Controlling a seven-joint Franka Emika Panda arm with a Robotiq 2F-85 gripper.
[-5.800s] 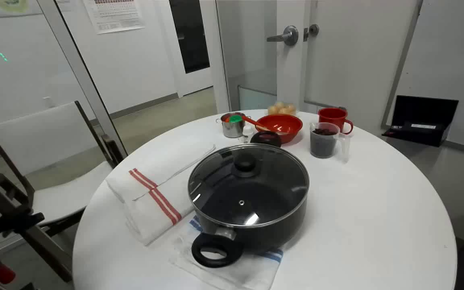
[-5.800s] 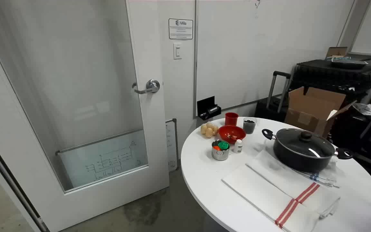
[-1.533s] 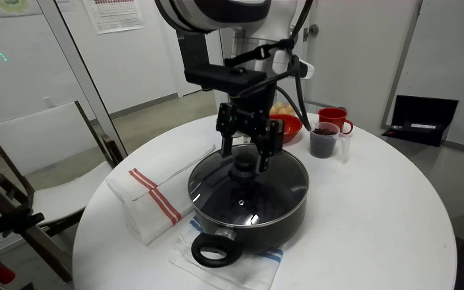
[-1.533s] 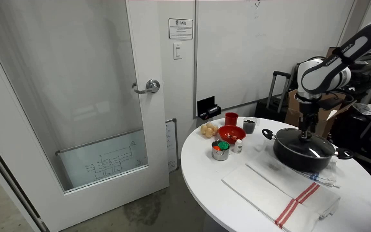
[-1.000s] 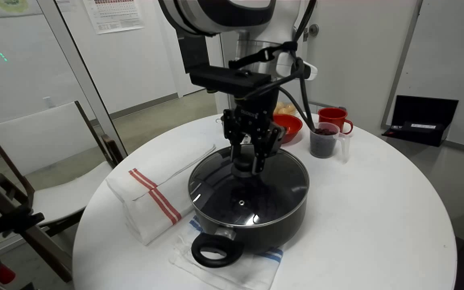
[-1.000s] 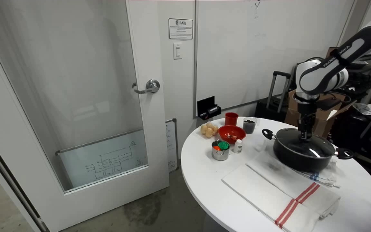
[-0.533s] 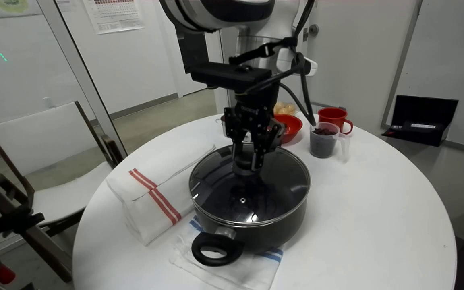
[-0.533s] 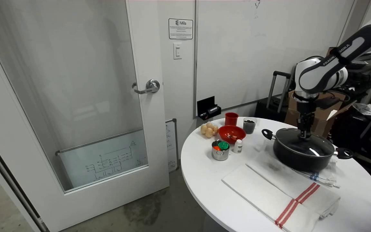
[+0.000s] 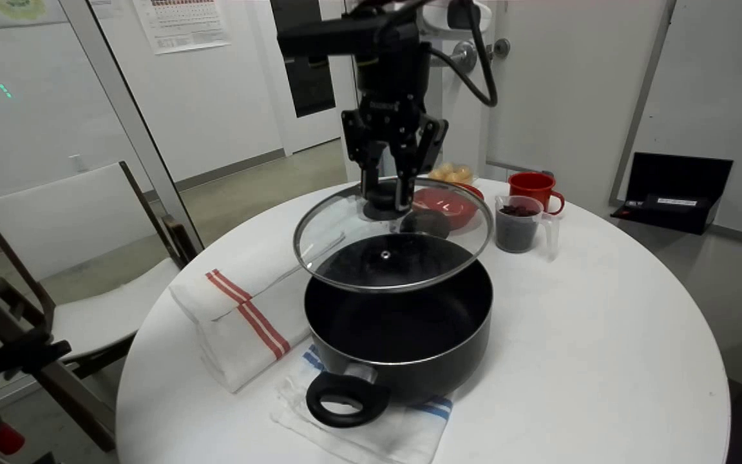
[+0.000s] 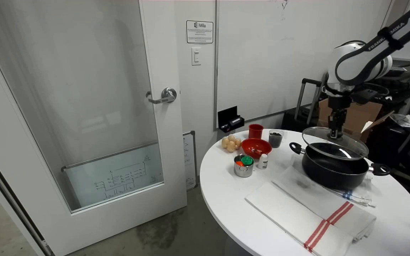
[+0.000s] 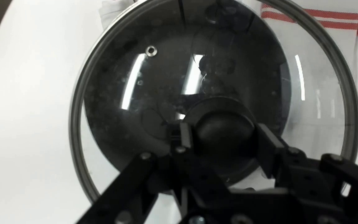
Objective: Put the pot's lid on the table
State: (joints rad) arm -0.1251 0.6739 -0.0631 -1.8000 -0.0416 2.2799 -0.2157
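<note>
The lid (image 9: 403, 251) is held up over the pot (image 9: 435, 380), w/ a gap left b/w them, & the tool (image 9: 384, 193) is clamped on the lid's knob (image 11: 222, 126). The pot's dark inside is shown thru the gap & thru the lid. The pot is set partly on a blue-striped cloth (image 9: 403, 435) on the worktop (image 9: 603, 361). Dark red bits (image 9: 519, 211) are held in a see-thru cup (image 9: 516, 235). Orange & green things (image 10: 247, 160) are held in a shiny metal cup (image 10: 244, 173). Sth small is held in the red bowl (image 10: 249, 144), but what it is can't be told. Pale round things (image 10: 231, 143) are bunched just beside the red bowl, & a sm. white bottle (image 10: 263, 162) is stood near the metal cup.

The lid is made of clear glass w/ a grey rim (image 11: 75, 124) & a tiny metal-ringed hole (image 11: 151, 51). The pot is round, black & smooth, w/ black loop handles (image 9: 376, 397) fixed on. The worktop is white, flat & round. A red-striped cloth (image 9: 245, 316) is folded just beside the pot.
</note>
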